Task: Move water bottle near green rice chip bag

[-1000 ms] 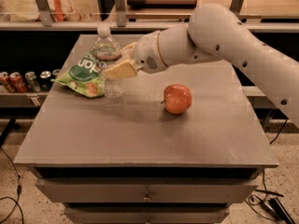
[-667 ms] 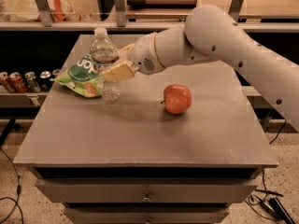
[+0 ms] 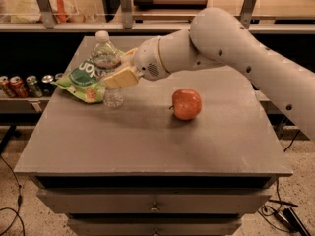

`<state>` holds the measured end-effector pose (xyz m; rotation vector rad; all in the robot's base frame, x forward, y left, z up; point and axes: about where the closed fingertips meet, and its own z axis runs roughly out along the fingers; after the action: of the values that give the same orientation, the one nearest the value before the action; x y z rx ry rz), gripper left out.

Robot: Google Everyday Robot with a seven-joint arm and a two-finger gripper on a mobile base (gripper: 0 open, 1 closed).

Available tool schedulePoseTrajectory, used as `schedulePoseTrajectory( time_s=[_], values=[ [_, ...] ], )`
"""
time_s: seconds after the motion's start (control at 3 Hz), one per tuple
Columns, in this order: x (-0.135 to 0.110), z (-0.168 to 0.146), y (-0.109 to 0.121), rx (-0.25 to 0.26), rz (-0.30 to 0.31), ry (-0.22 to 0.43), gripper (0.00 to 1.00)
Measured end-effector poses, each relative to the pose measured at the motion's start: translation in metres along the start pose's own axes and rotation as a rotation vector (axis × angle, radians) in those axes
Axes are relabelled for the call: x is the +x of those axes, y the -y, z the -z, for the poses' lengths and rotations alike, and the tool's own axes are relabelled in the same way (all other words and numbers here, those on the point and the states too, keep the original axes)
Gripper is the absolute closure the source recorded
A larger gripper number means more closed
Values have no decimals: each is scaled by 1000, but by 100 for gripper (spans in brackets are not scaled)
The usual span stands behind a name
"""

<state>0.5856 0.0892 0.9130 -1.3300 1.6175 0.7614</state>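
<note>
The water bottle [image 3: 106, 63] is clear and ribbed with a white cap. It stands upright on the grey table [image 3: 147, 132], touching the right edge of the green rice chip bag [image 3: 83, 80]. The bag lies flat at the table's left side. My gripper [image 3: 118, 75] reaches in from the right on the white arm and is opening at the bottle's middle. Its tan fingers [image 3: 123, 76] are open at the front of the bottle.
A red-orange apple [image 3: 186, 103] sits on the table right of centre. Several drink cans [image 3: 24, 85] stand on a low shelf to the left, beyond the table edge. A shelf with railing posts runs behind the table.
The bottle and gripper have barely moved; the arm has shifted slightly left. The bottle stays upright against the bag.
</note>
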Motion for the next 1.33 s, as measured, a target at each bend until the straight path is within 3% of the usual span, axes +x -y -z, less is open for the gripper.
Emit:
schedulePoseTrajectory(
  time_s=[0.33,0.67,1.33],
  values=[
    [0,-2,-1,-4,1,1,13],
    [0,-4,-1,-8,2,-1,0],
    [10,11,25,29,46,-16,0]
  ],
)
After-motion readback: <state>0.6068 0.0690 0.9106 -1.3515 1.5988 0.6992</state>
